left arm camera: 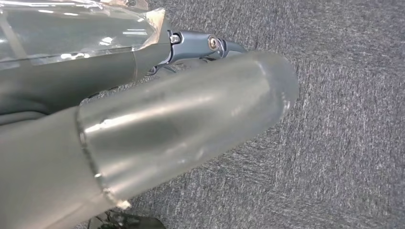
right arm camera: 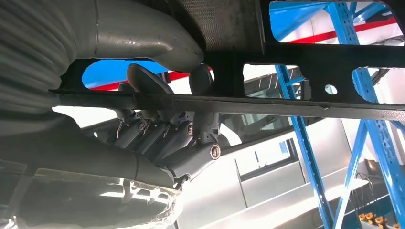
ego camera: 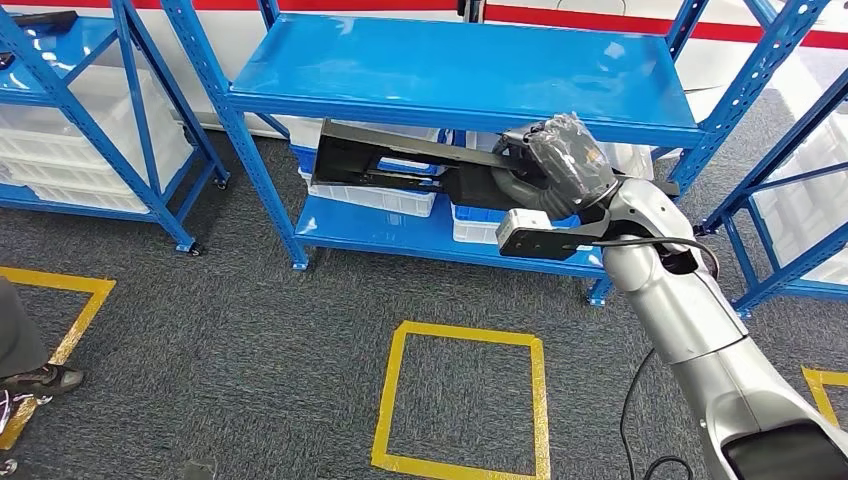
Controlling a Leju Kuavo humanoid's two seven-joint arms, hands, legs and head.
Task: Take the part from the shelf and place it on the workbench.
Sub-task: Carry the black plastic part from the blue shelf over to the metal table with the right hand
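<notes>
head view: right robot hand (ego camera: 562,160) clamped on long flat black metal frame part (ego camera: 400,165), lifted in front of blue steel shelf (ego camera: 450,70). extraction step; next turn toward tabletop. left robot hand state: open.

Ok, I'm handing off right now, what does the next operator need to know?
Right hand: grips one end of the long black part, thumb over its bar.
Left hand: hangs over the grey carpet; it is open.
Part: held in front of the blue shelf, its far end in front of the white bins.
Done: the grasp.
Left: set it on the workbench.
</notes>
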